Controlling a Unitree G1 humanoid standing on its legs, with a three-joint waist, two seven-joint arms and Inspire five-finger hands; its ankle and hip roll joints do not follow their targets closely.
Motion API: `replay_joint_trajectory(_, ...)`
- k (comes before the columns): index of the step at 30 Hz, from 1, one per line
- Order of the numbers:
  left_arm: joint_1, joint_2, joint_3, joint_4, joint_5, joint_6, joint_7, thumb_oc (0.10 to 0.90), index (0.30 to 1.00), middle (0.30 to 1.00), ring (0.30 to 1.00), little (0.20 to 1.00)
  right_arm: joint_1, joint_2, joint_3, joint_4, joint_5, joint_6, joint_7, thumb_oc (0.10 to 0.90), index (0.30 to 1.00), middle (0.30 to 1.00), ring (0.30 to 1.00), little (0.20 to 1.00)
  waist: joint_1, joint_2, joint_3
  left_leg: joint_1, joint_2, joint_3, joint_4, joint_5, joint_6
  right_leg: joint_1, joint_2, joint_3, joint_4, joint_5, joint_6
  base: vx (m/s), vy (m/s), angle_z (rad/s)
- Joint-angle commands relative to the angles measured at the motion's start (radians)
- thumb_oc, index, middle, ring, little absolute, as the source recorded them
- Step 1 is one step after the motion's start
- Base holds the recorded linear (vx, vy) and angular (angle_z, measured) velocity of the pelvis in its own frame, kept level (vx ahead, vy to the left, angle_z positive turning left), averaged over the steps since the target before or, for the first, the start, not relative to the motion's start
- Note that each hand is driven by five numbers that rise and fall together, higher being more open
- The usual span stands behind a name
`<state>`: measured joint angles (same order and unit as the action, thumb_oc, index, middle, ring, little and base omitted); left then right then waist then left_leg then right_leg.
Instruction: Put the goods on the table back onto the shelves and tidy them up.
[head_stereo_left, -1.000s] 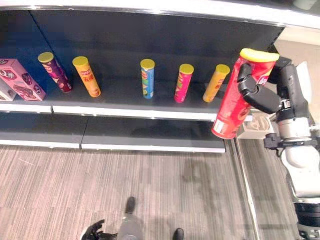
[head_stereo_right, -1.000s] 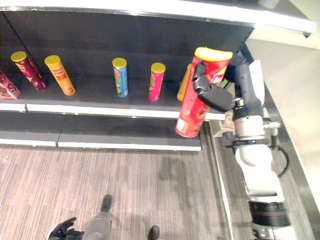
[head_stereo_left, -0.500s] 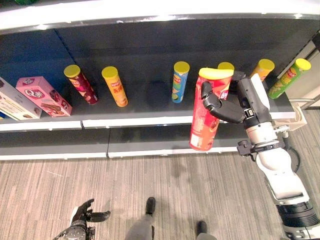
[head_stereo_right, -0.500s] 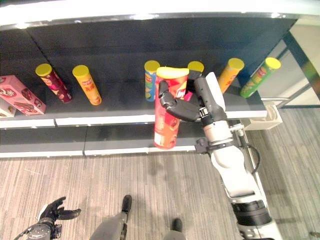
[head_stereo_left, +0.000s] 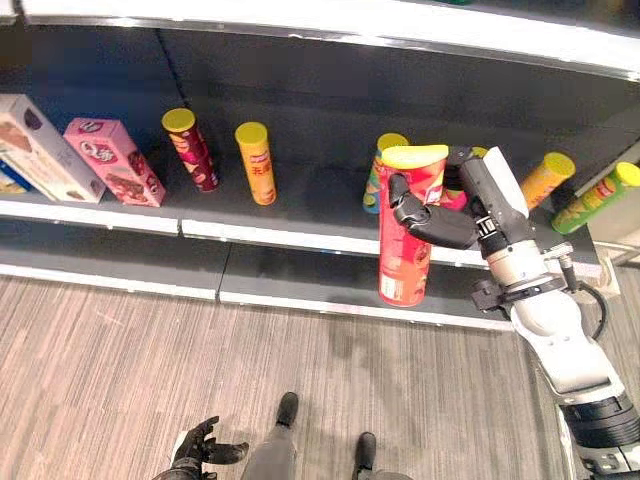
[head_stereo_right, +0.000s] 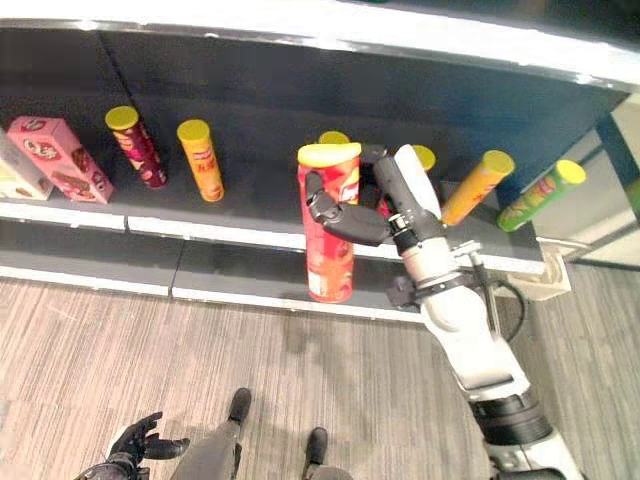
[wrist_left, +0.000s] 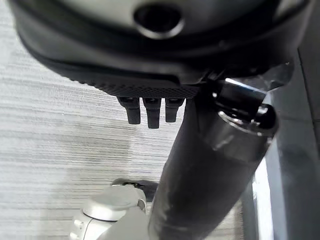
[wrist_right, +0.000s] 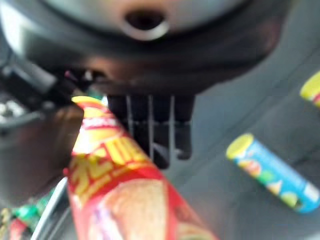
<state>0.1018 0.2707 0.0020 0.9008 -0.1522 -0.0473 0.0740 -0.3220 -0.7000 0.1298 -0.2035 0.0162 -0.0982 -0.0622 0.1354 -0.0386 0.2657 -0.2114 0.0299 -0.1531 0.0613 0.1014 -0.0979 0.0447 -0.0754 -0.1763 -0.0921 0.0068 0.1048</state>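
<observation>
- The right robot hand (head_stereo_left: 432, 218) is wrapping its fingers around the upper part of a tall red can (head_stereo_left: 405, 245) with a yellow lid, carrying it upright in front of the shelf (head_stereo_left: 300, 205); gripping it high is leaving the base free to be set down flat.
- The red can is hanging in the air before the shelf's front edge, not yet resting on the board, with its bottom showing against the lower shelf (head_stereo_left: 330, 280).
- Standing spaced along the shelf are a maroon can (head_stereo_left: 189, 150), an orange can (head_stereo_left: 257, 163), a blue can (head_stereo_left: 378, 178) partly hidden behind the red one, a second orange can (head_stereo_left: 545, 180) and a green can (head_stereo_left: 596, 196), with a pink box (head_stereo_left: 113, 161) and a white box to their left; the spacing is probably leaving gaps for the new arrival.
- The left robot hand (head_stereo_left: 205, 447) is hanging low over the floor (head_stereo_left: 120, 370), idle, its fingers looking loosely spread, though the view is poor there.
</observation>
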Motion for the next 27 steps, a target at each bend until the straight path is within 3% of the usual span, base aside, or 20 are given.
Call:
replay_joint_trajectory(1, 0.042, 0.084, -0.013, -0.008, -0.023, -0.034, 0.022, 0.8, 0.9, 0.9, 0.9, 0.9, -0.136, -0.017, -0.03, -0.071, 0.002, -0.09, -0.051, 0.4, 0.3, 0.3, 0.3, 0.3, 0.01, -0.04, -0.073, -0.07, 0.05, 0.013, 0.063, -0.112, -0.009, -0.072, 0.0, 0.07, 0.045, -0.019, 0.063, 0.1, 0.187, -0.07)
replay_joint_trajectory(3, 0.046, 0.099, -0.008, -0.015, -0.03, -0.03, 0.028, 0.8, 0.9, 0.9, 0.9, 0.9, -0.143, -0.017, -0.024, -0.05, -0.002, -0.084, -0.068, 0.4, 0.3, 0.3, 0.3, 0.3, 0.016, -0.038, -0.081, -0.088, 0.128, -0.03, -0.044, -0.062, -0.028, -0.068, -0.014, 0.083, 0.033, -0.044, 0.073, 0.11, 0.203, -0.16)
replay_joint_trajectory(5, 0.05, 0.104, -0.007, 0.0, -0.026, -0.031, 0.035, 0.8, 0.9, 0.9, 0.9, 0.9, -0.136, -0.019, -0.028, -0.036, -0.002, -0.08, -0.077, 0.4, 0.3, 0.3, 0.3, 0.3, 0.019, -0.026, -0.093, -0.086, 0.175, -0.052, -0.108, -0.033, -0.055, -0.041, -0.033, 0.094, 0.01, -0.055, 0.086, 0.21, 0.437, 0.01)
replay_joint_trajectory(6, 0.055, 0.103, -0.005, 0.005, -0.016, -0.033, 0.032, 0.8, 0.9, 0.9, 0.9, 0.9, -0.132, -0.024, -0.032, -0.036, -0.015, -0.074, -0.078, 0.4, 0.3, 0.3, 0.3, 0.3, 0.019, 0.002, -0.111, -0.054, 0.2, -0.045, -0.139, -0.027, -0.072, -0.028, -0.057, 0.096, 0.005, -0.053, 0.103, 0.23, 0.783, -0.06)
replay_joint_trajectory(7, 0.037, 0.108, -0.012, 0.021, -0.005, -0.029, 0.033, 0.8, 0.9, 0.9, 0.9, 0.9, -0.13, -0.016, -0.035, -0.038, -0.041, -0.069, -0.076, 0.4, 0.3, 0.3, 0.3, 0.3, 0.016, 0.029, -0.112, -0.051, 0.181, -0.038, -0.119, -0.016, -0.077, -0.04, -0.104, 0.095, 0.005, -0.021, 0.121, 0.16, 0.645, -0.18)
replay_joint_trajectory(8, 0.036, 0.108, -0.012, 0.022, -0.004, -0.029, 0.033, 0.8, 0.9, 0.9, 0.9, 0.9, -0.13, -0.016, -0.035, -0.039, -0.041, -0.069, -0.076, 0.4, 0.3, 0.3, 0.3, 0.3, 0.016, 0.027, -0.112, -0.054, 0.178, -0.038, -0.115, -0.018, -0.076, -0.041, -0.106, 0.095, 0.005, -0.021, 0.122, 0.1, 0.648, -0.28)
replay_joint_trajectory(9, 0.023, 0.126, -0.02, 0.036, 0.019, -0.024, 0.034, 0.8, 0.9, 0.9, 0.9, 0.9, -0.138, -0.013, -0.035, -0.045, -0.054, -0.057, -0.07, 0.4, 0.3, 0.3, 0.3, 0.3, 0.004, 0.032, -0.108, -0.067, 0.128, -0.028, -0.051, -0.056, -0.06, -0.055, -0.169, 0.111, 0.005, 0.018, 0.137, 0.05, 0.322, -0.14)
replay_joint_trajectory(10, 0.023, 0.127, -0.02, 0.036, 0.019, -0.024, 0.034, 0.8, 0.9, 0.9, 0.9, 0.9, -0.138, -0.013, -0.035, -0.045, -0.054, -0.056, -0.07, 0.4, 0.3, 0.3, 0.3, 0.3, 0.005, 0.03, -0.108, -0.071, 0.125, -0.027, -0.044, -0.06, -0.058, -0.055, -0.172, 0.112, 0.005, 0.018, 0.138, 0.09, 0.618, 0.1)
replay_joint_trajectory(11, 0.01, 0.146, -0.011, 0.051, 0.033, -0.021, 0.039, 0.8, 0.9, 0.9, 0.9, 0.9, -0.149, 0.0, -0.032, -0.053, -0.06, -0.054, -0.069, 0.4, 0.3, 0.3, 0.3, 0.3, -0.004, 0.03, -0.102, -0.074, 0.08, -0.005, -0.001, -0.096, -0.036, -0.079, -0.215, 0.128, 0.028, 0.052, 0.126, 0.04, 0.309, 0.23)
replay_joint_trajectory(14, 0.007, 0.161, 0.009, 0.069, 0.031, -0.017, 0.053, 0.8, 0.9, 0.9, 0.9, 0.9, -0.162, 0.02, -0.013, -0.056, -0.058, -0.054, -0.069, 0.4, 0.3, 0.3, 0.3, 0.3, -0.004, 0.027, -0.094, -0.073, 0.072, 0.031, 0.019, -0.115, -0.016, -0.117, -0.236, 0.114, 0.078, 0.083, 0.114, 0.02, 0.298, -0.12)
replay_joint_trajectory(17, 0.005, 0.174, 0.018, 0.072, 0.034, -0.014, 0.056, 0.8, 0.9, 0.9, 0.9, 0.9, -0.146, 0.018, -0.017, -0.06, -0.063, -0.056, -0.066, 0.4, 0.3, 0.3, 0.3, 0.3, -0.02, 0.025, -0.085, -0.059, 0.059, 0.05, 0.009, -0.117, 0.0, -0.146, -0.191, 0.141, 0.118, 0.093, 0.099, 0.03, 0.186, -0.47)
replay_joint_trajectory(19, -0.001, 0.17, 0.014, 0.091, 0.042, -0.015, 0.06, 0.8, 0.9, 0.9, 0.9, 0.9, -0.139, 0.009, -0.031, -0.076, -0.066, -0.062, -0.067, 0.4, 0.3, 0.3, 0.3, 0.3, -0.033, 0.016, -0.086, -0.037, 0.037, 0.065, -0.012, -0.123, 0.01, -0.175, -0.131, 0.125, 0.072, 0.073, 0.094, 0.08, 0.095, -0.09)
replay_joint_trajectory(20, -0.001, 0.169, 0.013, 0.093, 0.042, -0.016, 0.06, 0.8, 0.9, 0.9, 0.9, 0.9, -0.137, 0.009, -0.032, -0.078, -0.066, -0.061, -0.066, 0.4, 0.3, 0.3, 0.3, 0.3, -0.033, 0.018, -0.086, -0.033, 0.04, 0.064, -0.016, -0.125, 0.009, -0.171, -0.129, 0.123, 0.07, 0.072, 0.093, 0.07, 0.083, -0.22)
replay_joint_trajectory(21, -0.01, 0.162, 0.007, 0.088, 0.045, -0.017, 0.064, 0.8, 0.9, 0.9, 0.9, 0.9, -0.141, 0.012, -0.028, -0.082, -0.066, -0.073, -0.071, 0.4, 0.3, 0.3, 0.3, 0.3, -0.052, 0.022, -0.067, -0.016, 0.032, 0.067, -0.024, -0.129, 0.019, -0.255, -0.09, 0.124, 0.056, 0.076, 0.097, 0.07, 0.025, -0.34)
replay_joint_trajectory(24, -0.02, 0.146, -0.003, 0.065, 0.043, -0.021, 0.069, 0.8, 0.9, 0.9, 0.9, 0.9, -0.136, 0.003, -0.033, -0.099, -0.076, -0.078, -0.077, 0.4, 0.3, 0.3, 0.3, 0.3, -0.056, 0.017, -0.052, -0.001, 0.003, 0.054, -0.006, -0.144, 0.026, -0.229, -0.09, 0.156, 0.024, 0.091, 0.108, 0.07, 0.006, 0.14)
replay_joint_trajectory(27, -0.021, 0.139, -0.005, 0.055, 0.034, -0.024, 0.069, 0.8, 0.9, 0.9, 0.9, 0.9, -0.134, -0.002, -0.026, -0.106, -0.072, -0.076, -0.071, 0.4, 0.3, 0.3, 0.3, 0.3, -0.054, 0.011, -0.049, 0.011, 0.006, 0.051, -0.018, -0.14, 0.023, -0.217, -0.094, 0.152, 0.02, 0.106, 0.11, 0.07, -0.078, 0.48)
